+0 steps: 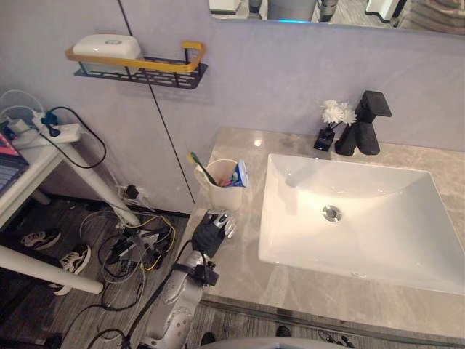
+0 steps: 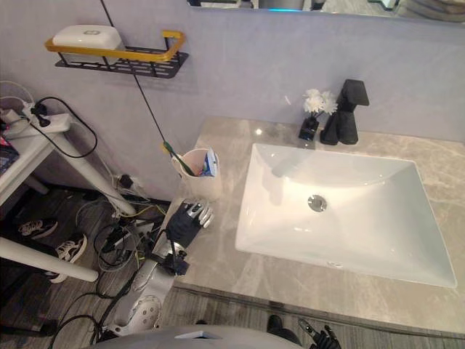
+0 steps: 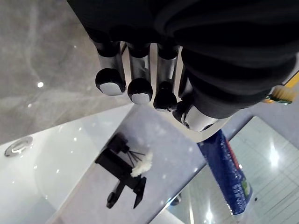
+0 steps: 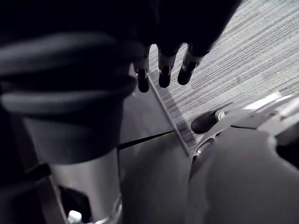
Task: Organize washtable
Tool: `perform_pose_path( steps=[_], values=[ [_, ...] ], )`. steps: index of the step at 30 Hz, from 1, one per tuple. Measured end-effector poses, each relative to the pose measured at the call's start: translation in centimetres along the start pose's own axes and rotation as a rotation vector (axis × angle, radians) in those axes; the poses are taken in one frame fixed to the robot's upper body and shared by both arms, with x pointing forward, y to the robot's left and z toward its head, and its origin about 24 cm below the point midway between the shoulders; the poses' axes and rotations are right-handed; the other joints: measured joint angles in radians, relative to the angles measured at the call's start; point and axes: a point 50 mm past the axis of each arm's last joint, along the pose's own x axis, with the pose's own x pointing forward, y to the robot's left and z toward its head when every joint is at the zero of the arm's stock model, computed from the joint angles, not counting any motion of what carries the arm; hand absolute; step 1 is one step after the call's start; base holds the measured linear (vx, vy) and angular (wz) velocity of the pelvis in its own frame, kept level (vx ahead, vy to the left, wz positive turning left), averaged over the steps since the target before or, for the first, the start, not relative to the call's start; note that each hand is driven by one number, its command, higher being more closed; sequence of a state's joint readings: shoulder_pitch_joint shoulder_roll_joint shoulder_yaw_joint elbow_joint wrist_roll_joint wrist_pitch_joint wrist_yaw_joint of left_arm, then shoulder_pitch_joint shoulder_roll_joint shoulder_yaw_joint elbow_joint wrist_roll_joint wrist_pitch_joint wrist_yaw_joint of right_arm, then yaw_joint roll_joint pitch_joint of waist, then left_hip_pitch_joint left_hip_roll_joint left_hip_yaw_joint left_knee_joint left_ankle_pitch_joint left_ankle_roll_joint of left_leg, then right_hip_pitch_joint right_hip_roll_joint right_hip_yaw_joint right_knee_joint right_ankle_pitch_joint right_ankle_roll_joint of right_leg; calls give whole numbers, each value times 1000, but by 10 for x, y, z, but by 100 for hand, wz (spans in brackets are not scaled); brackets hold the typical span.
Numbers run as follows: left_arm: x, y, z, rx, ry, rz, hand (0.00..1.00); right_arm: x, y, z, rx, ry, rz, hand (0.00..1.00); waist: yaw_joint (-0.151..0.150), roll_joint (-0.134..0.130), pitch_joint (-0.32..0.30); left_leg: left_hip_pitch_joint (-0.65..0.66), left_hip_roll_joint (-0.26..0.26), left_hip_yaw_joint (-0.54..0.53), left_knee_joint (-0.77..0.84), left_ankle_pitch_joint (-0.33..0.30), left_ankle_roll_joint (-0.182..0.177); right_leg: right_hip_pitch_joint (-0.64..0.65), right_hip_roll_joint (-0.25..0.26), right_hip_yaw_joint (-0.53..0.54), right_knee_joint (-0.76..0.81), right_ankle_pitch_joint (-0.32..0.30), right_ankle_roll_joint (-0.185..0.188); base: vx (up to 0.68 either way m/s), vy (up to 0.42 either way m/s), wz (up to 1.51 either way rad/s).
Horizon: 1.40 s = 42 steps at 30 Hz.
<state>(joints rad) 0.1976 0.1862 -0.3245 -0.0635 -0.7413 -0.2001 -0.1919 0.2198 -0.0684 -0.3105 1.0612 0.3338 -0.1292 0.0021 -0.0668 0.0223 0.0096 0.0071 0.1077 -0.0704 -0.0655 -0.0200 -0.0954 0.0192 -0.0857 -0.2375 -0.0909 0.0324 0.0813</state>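
L hand (image 1: 213,231) fwd, R hand (image 4: 164,67) low, relaxed

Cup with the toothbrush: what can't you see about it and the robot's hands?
- Toothbrush and toothpaste lower ends: eye views, hidden inside the cup.
- Left hand touching the cup or not: eye views, its dark cover blocks the contact.
- Right hand: right eye view, cut off by the bottom edge.

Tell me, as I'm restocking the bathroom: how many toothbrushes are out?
1. The toothbrush leans out of the cup left of the sink, beside the toothpaste. Others may be hidden inside the cup.
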Motion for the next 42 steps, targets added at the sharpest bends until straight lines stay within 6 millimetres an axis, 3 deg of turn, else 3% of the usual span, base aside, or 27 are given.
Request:
perform_pose_path(
  steps=[11,23,37,42],
  values=[
    [-2,15,11,14,-64,97,100,0,-2,-6,2,30,-13,0,4,-9,-3,-1,0,-5,-5,7,-2,-4,0,-3,0,-2,0,-15,3,1],
    [6,14,14,43,-69,75,100,0,-2,-6,3,32,-13,0,-3,-12,-8,2,1,21,-20,7,-1,-16,1,22,0,-1,0,14,1,-5],
    [16,-11,-2,43,24,-68,100,1,-2,-5,16,35,-19,0,-6,-9,-9,7,2,44,-26,5,1,-25,2,45,0,0,1,0,1,-4],
    [16,-10,-3,60,31,-67,100,1,-3,-4,15,31,-20,0,-6,-3,-8,16,2,63,-27,2,4,-27,2,61,0,2,3,-7,6,-11]
  ],
)
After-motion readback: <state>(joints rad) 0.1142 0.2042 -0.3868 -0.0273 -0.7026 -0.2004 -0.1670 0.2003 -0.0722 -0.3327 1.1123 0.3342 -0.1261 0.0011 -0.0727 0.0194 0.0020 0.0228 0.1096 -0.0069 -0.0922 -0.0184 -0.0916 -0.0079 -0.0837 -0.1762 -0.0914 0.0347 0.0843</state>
